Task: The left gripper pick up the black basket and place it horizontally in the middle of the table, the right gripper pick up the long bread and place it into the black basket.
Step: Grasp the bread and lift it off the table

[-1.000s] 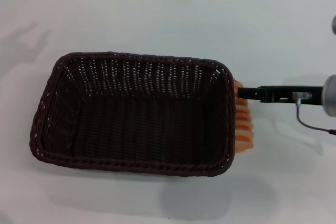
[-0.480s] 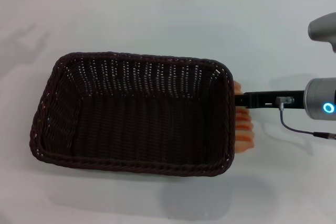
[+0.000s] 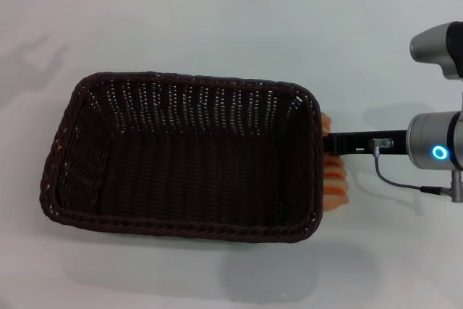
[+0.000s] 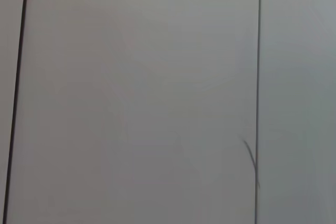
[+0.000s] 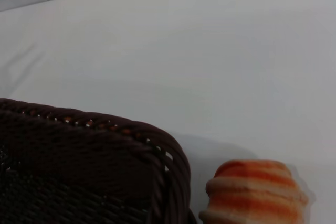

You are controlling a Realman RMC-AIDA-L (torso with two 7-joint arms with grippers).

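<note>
**Inspector A:** Since the earlier head-view frame, we note that the right arm comes further into view at the right edge: its grey wrist with the blue light now shows in full, and an upper joint appears above it. The right gripper [image 3: 334,143] sits slightly lower along the loaf than before. The black basket [image 3: 181,155] and the long bread [image 3: 336,180] have not shifted.

**Inspector B:** Agreed. What do we record for the task?

**Inspector A:** We judge the basket stage complete: it lies lengthwise across the middle of the table [image 3: 217,27]. The bread stage is in hand. The arm appears to be settling on the loaf, with no lift yet.

**Inspector B:** And the loaf relative to the gripper?

**Inspector A:** The bread rests on the table outside the basket, just beside its right-hand short wall and partly hidden by the rim. The black claw reaches in from the right and meets the loaf across its upper-middle part. The fingertips are hidden at the basket edge, so we cannot tell whether they are spread or clamped. The right wrist view shows the bread [image 5: 254,192] striped side up, close to the basket corner [image 5: 157,156].

**Inspector B:** The left gripper?

**Inspector A:** Not visible in any view; its wrist camera shows only plain pale surface.
</note>
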